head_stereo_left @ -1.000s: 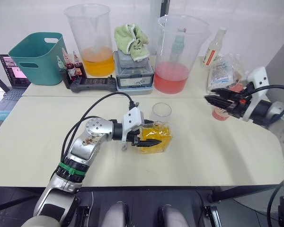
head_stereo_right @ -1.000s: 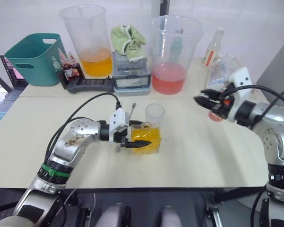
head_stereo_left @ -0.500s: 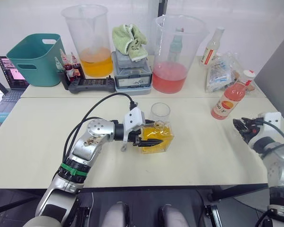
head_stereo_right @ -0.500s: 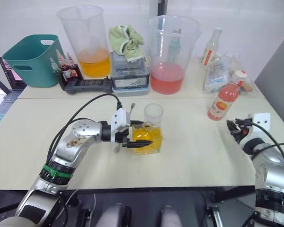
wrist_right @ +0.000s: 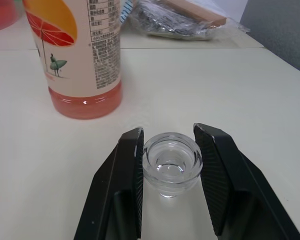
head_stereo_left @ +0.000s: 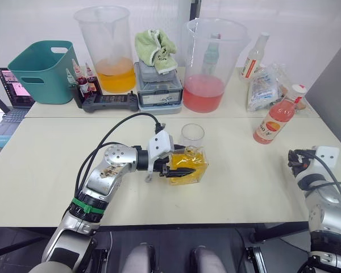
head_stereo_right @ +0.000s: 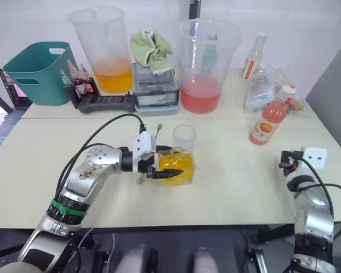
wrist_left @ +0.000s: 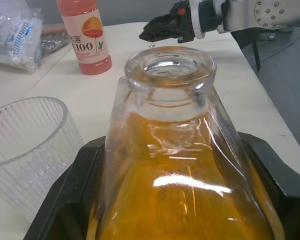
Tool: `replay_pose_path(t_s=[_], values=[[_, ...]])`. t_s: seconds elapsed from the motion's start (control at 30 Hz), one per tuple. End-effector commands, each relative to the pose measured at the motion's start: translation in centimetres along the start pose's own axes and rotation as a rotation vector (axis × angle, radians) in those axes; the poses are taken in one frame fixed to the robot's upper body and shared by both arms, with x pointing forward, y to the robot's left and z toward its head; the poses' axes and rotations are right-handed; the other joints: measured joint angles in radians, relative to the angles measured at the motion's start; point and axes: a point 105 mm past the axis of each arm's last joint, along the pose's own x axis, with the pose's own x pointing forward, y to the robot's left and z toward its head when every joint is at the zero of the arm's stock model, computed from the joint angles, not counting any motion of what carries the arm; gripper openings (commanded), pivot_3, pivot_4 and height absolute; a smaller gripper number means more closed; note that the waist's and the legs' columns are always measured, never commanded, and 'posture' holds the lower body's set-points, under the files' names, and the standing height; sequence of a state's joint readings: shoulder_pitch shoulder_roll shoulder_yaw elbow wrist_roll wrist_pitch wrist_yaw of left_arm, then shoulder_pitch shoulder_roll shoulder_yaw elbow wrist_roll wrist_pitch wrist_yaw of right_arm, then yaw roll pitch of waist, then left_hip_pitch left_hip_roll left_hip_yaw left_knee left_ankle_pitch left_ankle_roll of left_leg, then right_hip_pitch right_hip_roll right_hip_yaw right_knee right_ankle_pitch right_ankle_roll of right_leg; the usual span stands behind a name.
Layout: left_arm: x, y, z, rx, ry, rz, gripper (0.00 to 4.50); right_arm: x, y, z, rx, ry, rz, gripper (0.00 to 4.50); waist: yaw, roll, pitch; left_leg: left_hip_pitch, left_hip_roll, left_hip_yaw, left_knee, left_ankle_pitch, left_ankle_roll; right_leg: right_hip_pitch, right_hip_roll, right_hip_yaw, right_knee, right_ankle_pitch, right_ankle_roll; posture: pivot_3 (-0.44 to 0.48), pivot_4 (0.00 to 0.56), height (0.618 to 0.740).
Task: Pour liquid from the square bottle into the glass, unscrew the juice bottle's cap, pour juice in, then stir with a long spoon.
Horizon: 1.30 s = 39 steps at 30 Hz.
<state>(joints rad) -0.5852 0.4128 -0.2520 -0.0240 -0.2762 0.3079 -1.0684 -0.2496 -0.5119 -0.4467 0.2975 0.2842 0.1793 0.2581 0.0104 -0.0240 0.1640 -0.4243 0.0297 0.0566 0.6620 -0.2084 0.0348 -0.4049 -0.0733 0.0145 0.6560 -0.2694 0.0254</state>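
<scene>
My left gripper point(head_stereo_left: 183, 166) is shut on the square bottle point(head_stereo_left: 196, 156), which holds yellow liquid and stands mid-table with its neck point(wrist_left: 170, 65) open. The empty glass point(head_stereo_left: 192, 134) stands just behind it, close to touching. The juice bottle point(head_stereo_left: 274, 120), pink with its white cap point(head_stereo_left: 298, 89) on, stands at the right. My right gripper point(wrist_right: 168, 131) sits low at the table's right edge, shut on a small clear glass stopper point(wrist_right: 171, 162), in front of the juice bottle point(wrist_right: 82, 55). The long spoon lies on the table by my left gripper, partly hidden by it.
Along the back stand a teal bin point(head_stereo_left: 42, 68), a big beaker of orange liquid point(head_stereo_left: 111, 57), a grey box with a green cloth point(head_stereo_left: 159, 85), a big beaker of pink liquid point(head_stereo_left: 207, 68), a pale bottle point(head_stereo_left: 256, 54) and a plastic bag point(head_stereo_left: 267, 85). A black controller point(head_stereo_left: 111, 101) lies there too.
My right arm has dropped from up by the juice bottle down to the table's right edge. The left gripper and the square bottle have stayed put.
</scene>
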Motion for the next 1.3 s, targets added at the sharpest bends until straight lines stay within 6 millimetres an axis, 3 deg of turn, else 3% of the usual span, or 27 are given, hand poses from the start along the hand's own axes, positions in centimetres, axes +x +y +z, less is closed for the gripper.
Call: replay_pose_path(t_s=[0.03,0.3,0.37,0.43,0.6,0.7,0.8,0.93,1.17,1.3], values=[[0.2,-0.2,1.7,0.057,-0.049,-0.011,2.80,-0.5,-0.8,0.1,0.047,-0.006,-0.031,1.05,0.000,0.000,0.000,0.000,0.000,0.000,0.000,0.000,0.000,0.000,0.000,0.000,0.000,0.000,0.000,0.000,0.150,0.740],[0.1,-0.3,1.5,0.058,-0.042,-0.012,2.80,-0.6,-0.4,-1.0,0.082,0.045,0.003,1.05,0.000,0.000,0.000,0.000,0.000,0.000,0.000,0.000,0.000,0.001,0.000,0.000,0.000,0.000,0.000,0.000,0.150,0.740],[0.1,-0.3,1.5,0.049,-0.047,-0.011,2.80,-0.7,-0.5,-0.7,0.084,0.033,0.007,2.11,0.000,0.000,0.000,0.000,0.000,0.000,0.000,0.000,0.000,0.001,0.000,0.000,0.000,0.000,0.000,0.000,0.150,0.740],[0.2,-0.3,1.6,0.043,-0.051,-0.007,2.80,-0.7,-0.7,-0.1,0.087,0.007,0.002,2.78,0.001,0.000,0.000,0.000,0.000,0.000,0.000,0.000,0.000,0.001,0.000,0.000,0.000,0.000,0.000,0.000,0.150,0.740],[-0.1,-0.2,1.7,0.047,-0.053,-0.011,2.80,-1.8,-0.4,4.7,0.016,-0.235,0.062,4.47,0.000,0.001,0.000,0.000,0.000,0.000,0.000,0.000,0.000,0.000,0.000,0.001,0.000,0.000,0.001,0.000,0.150,0.740],[-0.2,-0.1,1.8,0.046,-0.058,-0.007,2.80,-2.7,-0.2,7.3,0.011,-0.324,0.121,4.49,0.000,0.001,0.000,0.000,0.000,0.000,0.000,0.000,0.000,0.000,0.000,0.001,0.000,0.000,0.001,0.000,0.150,0.740],[-0.3,-0.1,1.9,0.038,-0.067,-0.006,2.80,-3.0,0.8,8.4,0.010,-0.301,0.238,4.49,0.000,0.001,0.000,0.000,0.000,0.000,0.000,0.000,0.000,0.000,0.000,0.001,0.000,0.000,0.001,0.000,0.150,0.740],[-0.5,0.0,1.9,0.022,-0.070,0.007,2.80,-5.1,6.3,8.2,-0.032,-0.164,0.642,4.49,0.000,0.001,0.000,0.000,0.000,0.000,0.000,-0.001,0.001,0.001,0.001,0.001,0.000,0.000,0.001,0.000,0.150,0.740],[-0.9,-0.5,2.0,0.020,-0.071,0.014,2.80,-7.7,10.7,8.4,-0.134,-0.055,0.938,4.49,0.000,0.001,0.000,0.000,0.001,-0.001,0.000,-0.001,0.001,0.001,0.002,0.002,-0.001,0.000,0.001,0.000,0.150,0.740],[-2.1,-0.6,3.0,0.008,-0.089,0.059,2.80,-9.6,14.2,9.0,-0.150,-0.035,1.165,4.49,-0.005,0.000,0.000,0.000,0.001,-0.001,0.000,-0.001,0.001,0.000,0.003,0.002,-0.002,0.000,0.001,0.000,0.150,0.740]])
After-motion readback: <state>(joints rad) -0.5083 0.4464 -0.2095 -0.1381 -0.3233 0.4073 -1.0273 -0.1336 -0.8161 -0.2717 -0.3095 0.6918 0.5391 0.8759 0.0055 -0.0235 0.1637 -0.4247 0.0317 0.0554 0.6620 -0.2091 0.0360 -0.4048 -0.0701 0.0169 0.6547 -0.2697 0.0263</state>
